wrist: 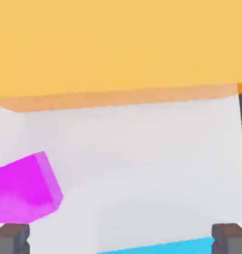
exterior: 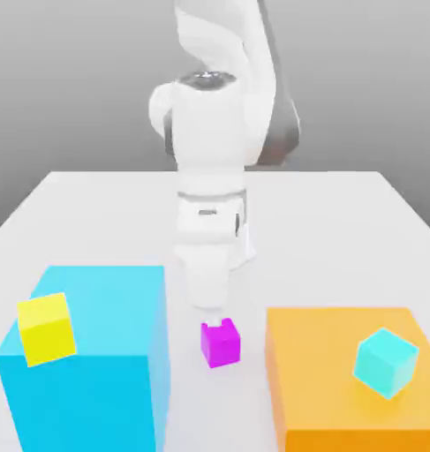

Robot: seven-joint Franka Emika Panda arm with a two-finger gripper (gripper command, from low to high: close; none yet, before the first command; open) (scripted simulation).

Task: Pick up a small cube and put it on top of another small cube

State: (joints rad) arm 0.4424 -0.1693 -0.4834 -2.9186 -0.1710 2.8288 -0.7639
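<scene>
The small magenta cube (exterior: 220,342) rests on the white table (exterior: 342,229), in the gap between two big blocks. My gripper (exterior: 215,321) hangs straight down just above it, almost touching its top. In the hand view the gripper (wrist: 120,240) is open, with dark fingertips (wrist: 11,238) far apart. There the magenta cube (wrist: 23,191) lies off-centre, close to one fingertip, and nothing is held. The small yellow cube (exterior: 47,328) sits tilted on top of the large cyan-blue block (exterior: 94,371), at the exterior view's left.
A large orange block (exterior: 342,388) stands at the exterior view's right, with a small cyan cube (exterior: 386,362) on it. In the hand view the orange block (wrist: 118,44) and an edge of the cyan-blue block (wrist: 157,246) flank the narrow gap.
</scene>
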